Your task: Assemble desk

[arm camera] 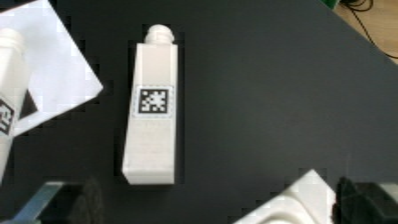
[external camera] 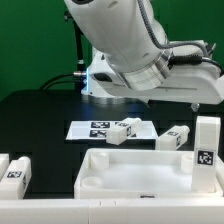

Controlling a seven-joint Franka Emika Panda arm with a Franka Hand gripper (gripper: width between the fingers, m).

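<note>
The white rimmed tabletop (external camera: 140,172) lies at the front of the black table; one corner of it shows in the wrist view (arm camera: 324,203). A white leg (arm camera: 155,105) with a tag lies flat on the black surface, just ahead of my gripper (arm camera: 210,205) and between its lines. This looks like the leg (external camera: 175,138) behind the tabletop. The gripper is open and empty, its dark fingers (arm camera: 43,205) wide apart. Another leg (external camera: 125,130) lies on the marker board (external camera: 92,128). A further leg (external camera: 207,150) stands upright at the tabletop's right end.
Two more white legs (external camera: 15,172) lie at the exterior view's left edge. In the wrist view the marker board (arm camera: 63,70) and the leg on it (arm camera: 11,80) lie beside the tagged leg. The arm's bulky body (external camera: 130,40) hangs over the back of the table.
</note>
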